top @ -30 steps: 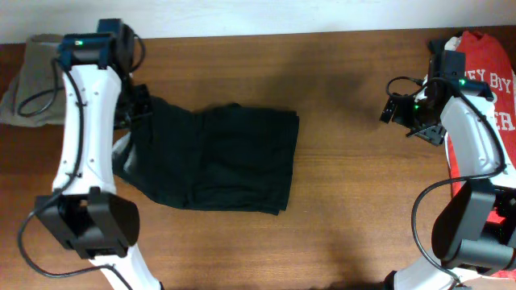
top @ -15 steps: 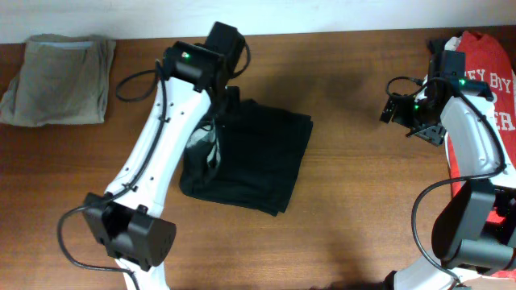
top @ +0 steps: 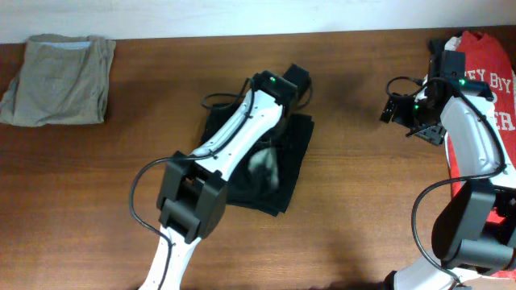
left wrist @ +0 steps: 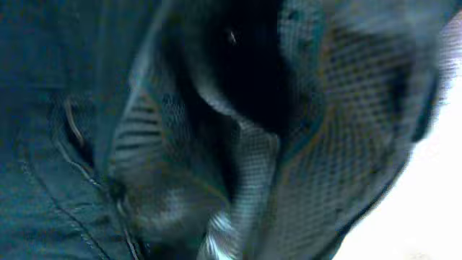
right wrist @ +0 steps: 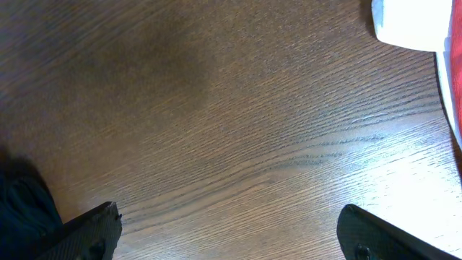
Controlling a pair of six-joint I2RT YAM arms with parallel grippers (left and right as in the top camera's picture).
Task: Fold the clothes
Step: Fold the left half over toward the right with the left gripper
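The large black garment (top: 292,161) lies bunched in the middle of the table, with pale lining showing. My left gripper (top: 292,90) is near its middle, with my arm stretched over it. The left wrist view is filled with blurred black fabric (left wrist: 108,144) and mesh lining, and the fingers are hidden; the gripper is opening. My right gripper (top: 395,109) (right wrist: 227,217) is open and empty over bare wood, beside the red white-lettered T-shirt (top: 484,80). The grey-khaki garment (top: 56,68) lies folded at the far left.
The wooden table (top: 363,201) meets a white wall along its far edge. The red shirt's edge (right wrist: 456,94) shows at the right of the right wrist view, and dark fabric (right wrist: 22,209) at its lower left.
My left arm has swung from the table's left side across to the right, dragging the black garment's left part over itself. The garment is now narrower. The right arm has not moved.
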